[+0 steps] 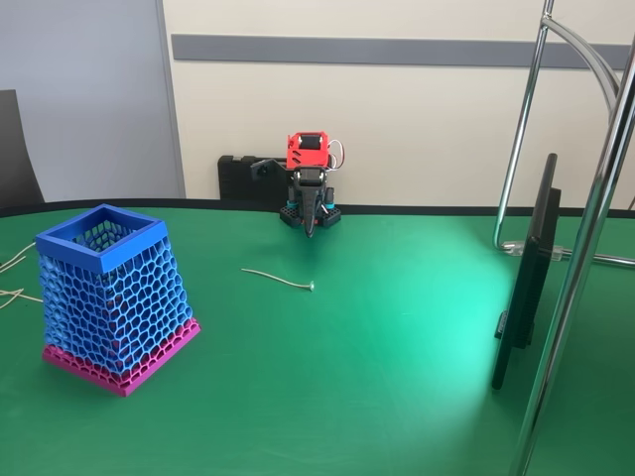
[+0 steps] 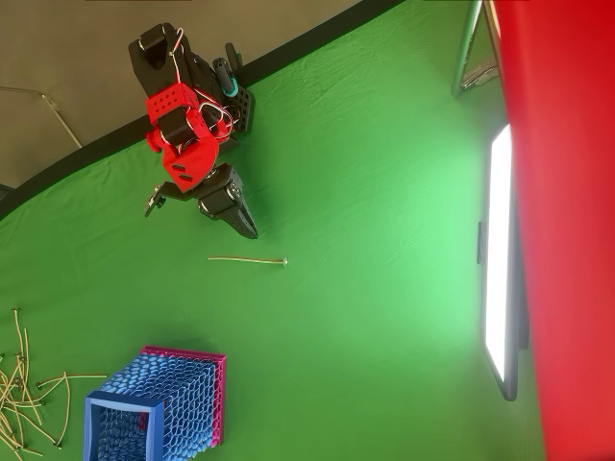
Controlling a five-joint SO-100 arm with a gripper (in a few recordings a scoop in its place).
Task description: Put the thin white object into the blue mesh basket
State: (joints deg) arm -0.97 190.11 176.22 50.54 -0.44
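Left of everything else in the fixed view, the blue mesh basket (image 1: pixel 111 296) stands upright on the green desk (image 1: pixel 377 347), its open square rim on top and its magenta band touching the cloth. Just beyond its left side a few pale cream strands (image 1: pixel 12 280) lie at the picture's edge; in the overhead view these strands (image 2: pixel 29 384) form a loose scatter beside the basket (image 2: pixel 159 408). Right of the basket and a little farther back, well apart from it, the thin white object (image 1: pixel 278 279) lies flat on the desk, its tiny knob at the end pointing away from the basket. From above, the object (image 2: pixel 247 259) runs roughly level across the picture with the knob at its right end. Behind it, away from the basket at the desk's far edge, the red and black arm is folded down with its jaws (image 1: pixel 311 220) pointing at the cloth. Seen from overhead, the jaws (image 2: pixel 248 229) appear pressed together into one dark tip, near the object but not touching it. Farthest right from the basket, a thin dark screen (image 1: pixel 526 278) stands edge-on beside chrome tubing (image 1: pixel 580 258).
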